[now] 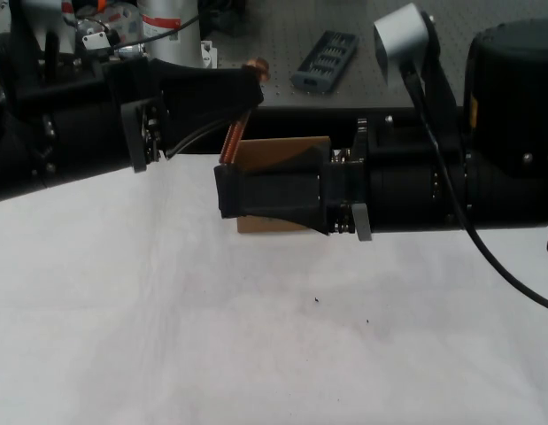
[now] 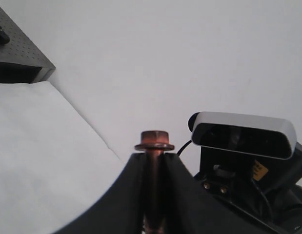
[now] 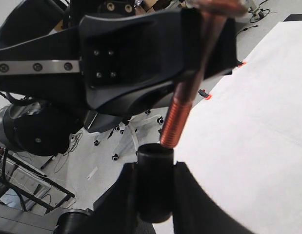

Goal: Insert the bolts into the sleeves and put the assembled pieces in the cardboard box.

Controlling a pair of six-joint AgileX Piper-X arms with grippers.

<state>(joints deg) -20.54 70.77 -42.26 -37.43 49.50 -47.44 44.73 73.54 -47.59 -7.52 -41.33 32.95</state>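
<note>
- The bolt (image 3: 182,109) is copper-coloured metal with a soft shine. Its upper shank is smooth and its lower part is finely ridged with thread.
- The sleeve (image 3: 154,183) is black and smooth with a faint gloss. Whether it is metal or plastic cannot be told.
- The left end effector (image 2: 153,163) and the right end effector (image 3: 154,168) are smooth, matt black plastic.
- The cardboard box (image 1: 274,152) is plain brown card, matt.
- The white sheet (image 1: 256,336) is matt with faint creases. It could be paper or cloth.
- The bare desk (image 1: 274,40) is matt grey metal dotted with small holes.
- The camera (image 2: 243,131) has a smooth satin silver shell and a glossy dark front.
</note>
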